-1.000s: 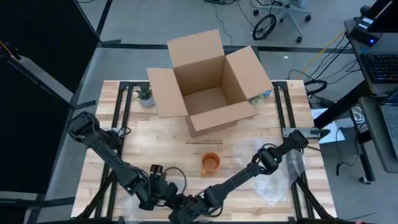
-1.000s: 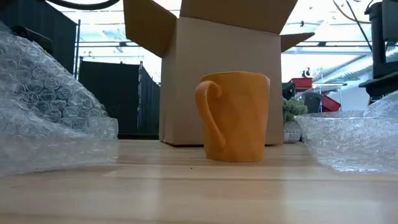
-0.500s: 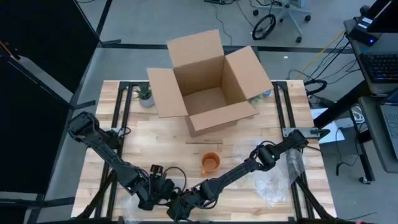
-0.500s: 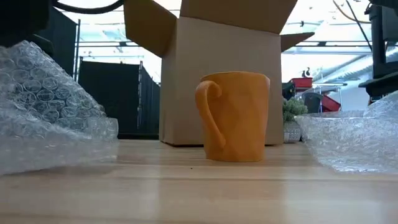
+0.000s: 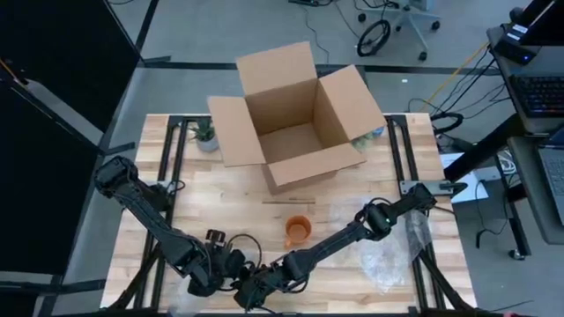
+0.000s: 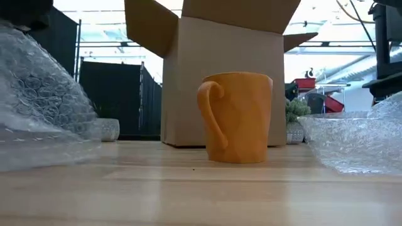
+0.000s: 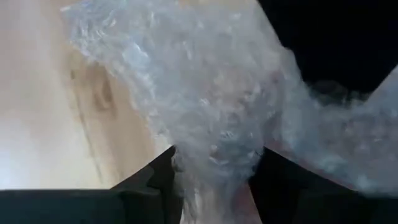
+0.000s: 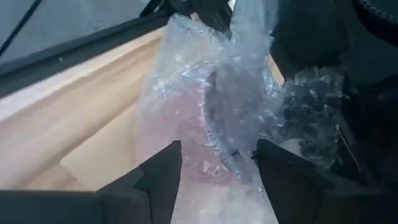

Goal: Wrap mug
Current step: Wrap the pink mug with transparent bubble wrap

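Both grippers, left gripper and right gripper, pinch the bubble wrap at the table's near edge. The mug stands upright just beyond them, nearer the right gripper

Two dark, near-black arms are seen, built of slim tubular links joined by bulkier rounded joint housings. Thin black cables are looped beside the left gripper. The right gripper is equally dark. Flat, matte black, angular fingers are shown in each wrist view.
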Controlling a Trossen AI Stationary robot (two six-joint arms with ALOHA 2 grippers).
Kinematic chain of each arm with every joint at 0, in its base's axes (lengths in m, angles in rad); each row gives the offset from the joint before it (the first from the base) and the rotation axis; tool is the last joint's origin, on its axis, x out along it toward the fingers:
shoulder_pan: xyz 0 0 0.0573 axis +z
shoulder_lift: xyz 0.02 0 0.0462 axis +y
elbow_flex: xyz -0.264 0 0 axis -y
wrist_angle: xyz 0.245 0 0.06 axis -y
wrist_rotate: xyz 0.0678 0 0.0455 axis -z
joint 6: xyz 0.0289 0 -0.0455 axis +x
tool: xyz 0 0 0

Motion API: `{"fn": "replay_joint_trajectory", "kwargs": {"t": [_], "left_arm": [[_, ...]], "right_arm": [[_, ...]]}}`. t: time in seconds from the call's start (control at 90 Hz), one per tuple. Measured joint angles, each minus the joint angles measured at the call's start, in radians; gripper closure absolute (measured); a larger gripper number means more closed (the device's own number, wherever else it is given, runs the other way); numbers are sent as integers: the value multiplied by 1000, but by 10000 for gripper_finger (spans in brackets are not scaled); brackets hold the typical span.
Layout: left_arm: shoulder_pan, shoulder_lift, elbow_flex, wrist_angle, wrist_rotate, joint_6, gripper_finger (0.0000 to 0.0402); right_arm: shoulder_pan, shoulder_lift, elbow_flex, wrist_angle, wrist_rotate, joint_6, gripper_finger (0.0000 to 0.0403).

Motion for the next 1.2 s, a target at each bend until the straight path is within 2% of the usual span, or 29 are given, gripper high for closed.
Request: {"fn": "replay_joint_trajectory", "kwargs": {"t": [0.122,0.378,0.544,0.811,1.089,1.2], "left_arm": [[-1,-8,6,-36,-5,-20,263],[2,-10,9,-74,2,-54,263],[2,-9,13,-82,19,-58,263],[2,-8,36,-78,25,-53,263],[1,-7,36,-69,28,-52,263],[1,-7,36,-51,28,-43,263]], "right_arm": [[9,8,-6,-16,-27,12,211],[20,14,-7,22,3,-42,211],[32,11,-7,74,112,-83,211],[54,8,-6,199,197,-212,211],[38,6,-5,264,188,-241,211],[22,9,-1,265,91,-211,211]]}}
